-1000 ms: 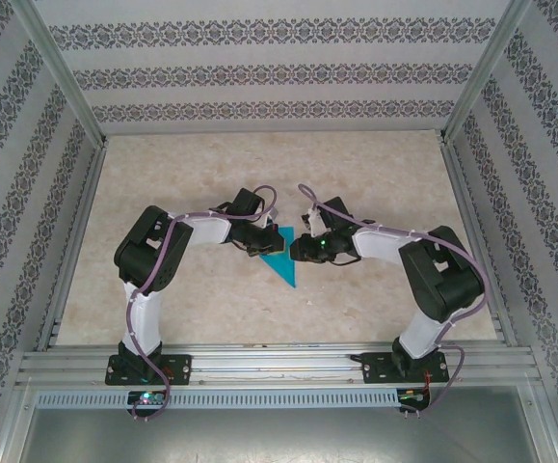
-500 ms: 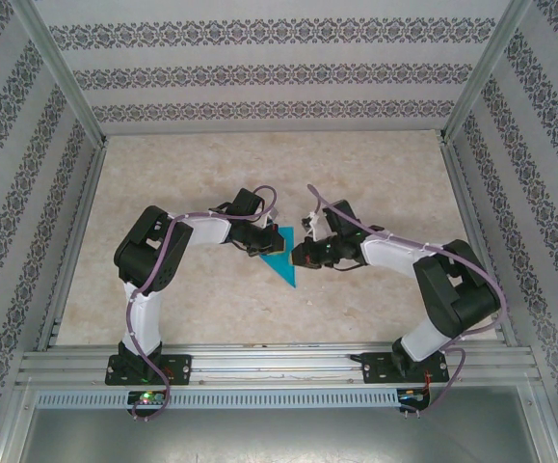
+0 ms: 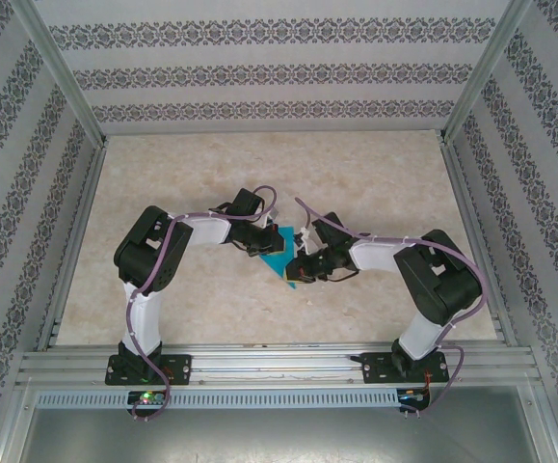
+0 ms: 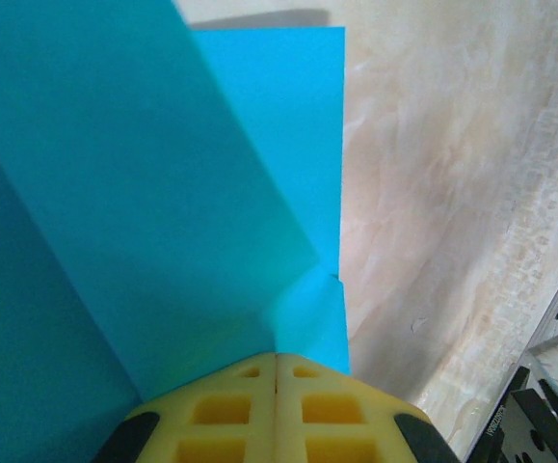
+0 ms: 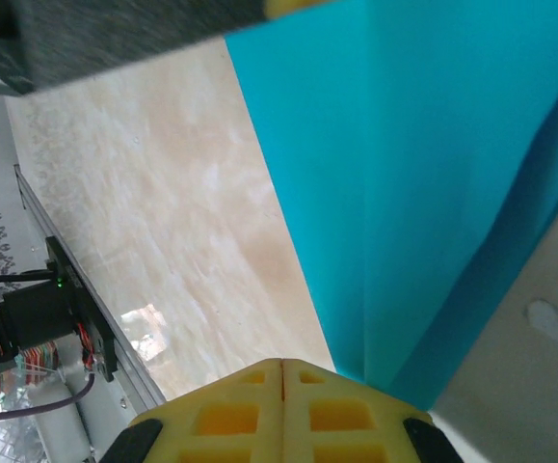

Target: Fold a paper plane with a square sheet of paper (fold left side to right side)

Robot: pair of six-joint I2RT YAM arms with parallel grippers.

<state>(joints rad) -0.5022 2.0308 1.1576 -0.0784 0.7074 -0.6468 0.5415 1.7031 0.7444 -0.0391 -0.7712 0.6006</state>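
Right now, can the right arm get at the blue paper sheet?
Likely yes. The right gripper sits at the square sheet of paper, jaws shut on what looks like its edge. The left gripper holds another part of the sheet and leaves the way free.

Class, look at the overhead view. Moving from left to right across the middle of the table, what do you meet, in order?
left arm's elbow → left gripper → turquoise paper → right gripper → right arm's elbow
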